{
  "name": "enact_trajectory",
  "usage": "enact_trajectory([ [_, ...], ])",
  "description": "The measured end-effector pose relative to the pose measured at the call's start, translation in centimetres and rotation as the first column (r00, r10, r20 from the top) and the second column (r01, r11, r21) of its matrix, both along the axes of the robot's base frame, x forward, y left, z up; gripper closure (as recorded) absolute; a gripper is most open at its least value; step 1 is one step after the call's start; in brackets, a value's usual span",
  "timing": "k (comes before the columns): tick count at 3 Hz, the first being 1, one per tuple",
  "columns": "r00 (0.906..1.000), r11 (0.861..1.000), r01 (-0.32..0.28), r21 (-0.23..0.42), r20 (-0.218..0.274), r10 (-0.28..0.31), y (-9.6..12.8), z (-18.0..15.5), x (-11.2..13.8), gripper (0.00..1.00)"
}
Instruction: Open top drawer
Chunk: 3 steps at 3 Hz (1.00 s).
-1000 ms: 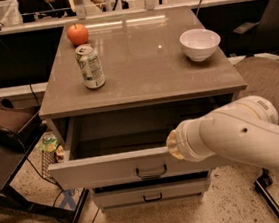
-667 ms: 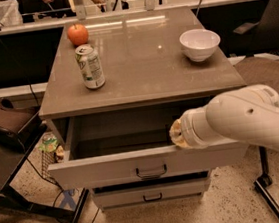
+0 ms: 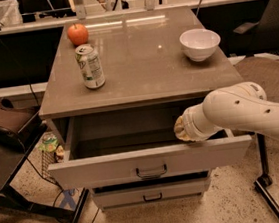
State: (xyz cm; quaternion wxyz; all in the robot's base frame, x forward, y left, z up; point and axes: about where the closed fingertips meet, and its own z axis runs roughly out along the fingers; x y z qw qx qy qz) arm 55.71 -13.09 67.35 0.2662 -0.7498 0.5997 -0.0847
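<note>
Although the top drawer (image 3: 150, 161) already stands pulled well out beneath the tabletop (image 3: 145, 77), the robot's tool (image 3: 181, 130) hangs just over its front edge toward 3 o'clock; whether it is open or closed cannot be told. Rigid and boxy, the drawer will likely slide straight on its runners with moderate weight. The thin black bar handle (image 3: 151, 171) at the middle of the front panel looks the surest hold. An apple (image 3: 77, 34), soda can (image 3: 90, 66) and white bowl (image 3: 200, 43) sit above, from 11 to 1 o'clock.
</note>
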Motion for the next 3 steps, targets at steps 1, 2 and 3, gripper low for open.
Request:
enact_trajectory([
  [1, 0.9980, 1.000, -0.014, -0.019, -0.062, 0.013, 0.6, -0.7, -0.8, 1.00],
  [2, 0.9838, 0.999, -0.004, -0.047, -0.179, -0.005, 0.4, -1.7, -4.1, 1.00],
  [3, 0.9837, 0.999, -0.004, -0.047, -0.180, -0.005, 0.4, -1.7, -4.1, 1.00],
])
